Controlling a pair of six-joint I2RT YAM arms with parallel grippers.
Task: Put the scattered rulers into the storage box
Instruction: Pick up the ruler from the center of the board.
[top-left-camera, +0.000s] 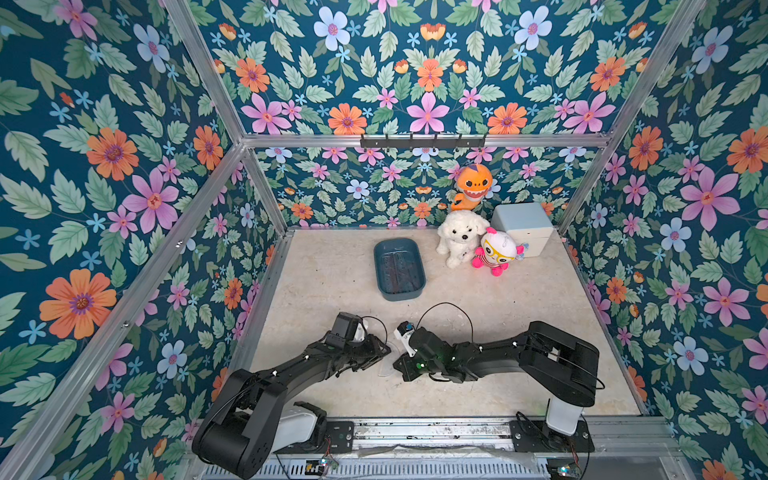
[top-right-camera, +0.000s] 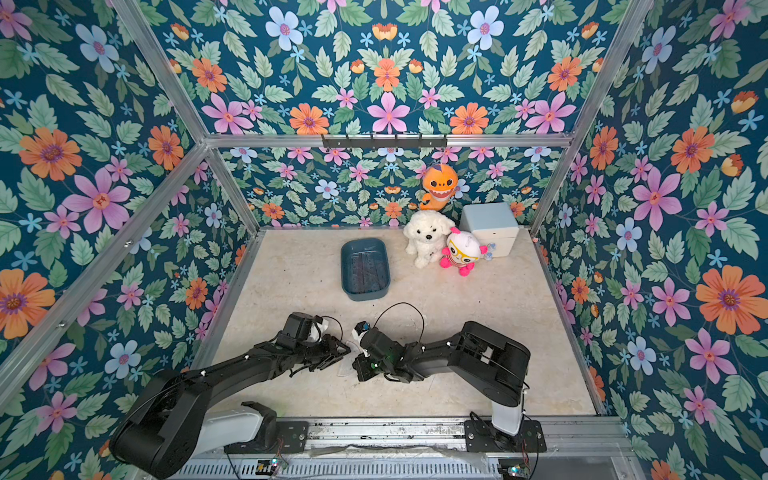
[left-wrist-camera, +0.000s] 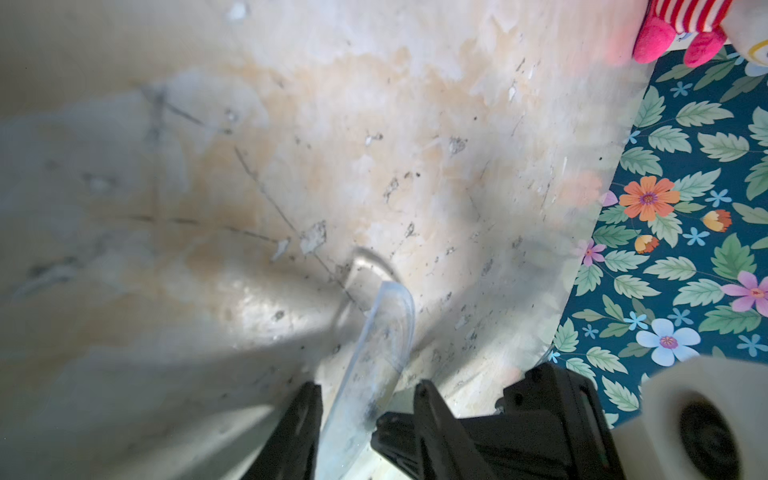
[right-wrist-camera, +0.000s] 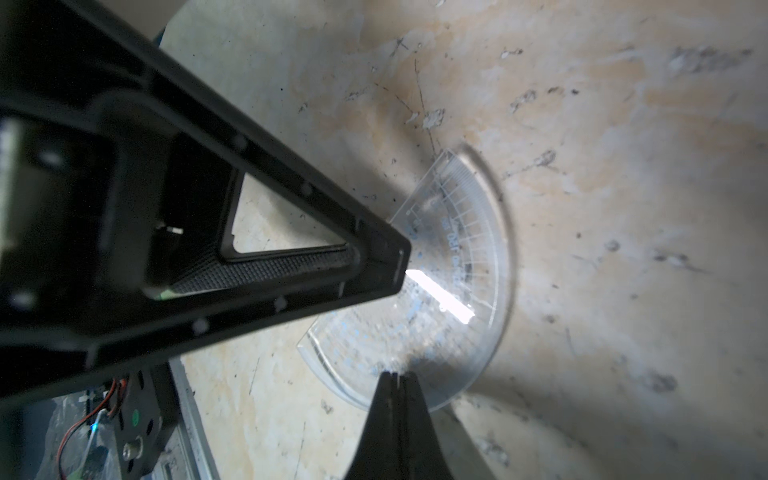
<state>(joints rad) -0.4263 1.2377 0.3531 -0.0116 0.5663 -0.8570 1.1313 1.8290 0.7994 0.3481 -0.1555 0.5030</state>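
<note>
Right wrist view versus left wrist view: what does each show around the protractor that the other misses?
Only the right wrist view: the protractor face-on, graduations visible, with the right gripper shut, its tip at the curved rim. Only the left wrist view: the left gripper with jaws apart and the protractor edge-on between them, plus the pink plush toy and the floral wall. Both: the clear protractor, the mottled beige table, and part of the opposite arm close by.
</note>
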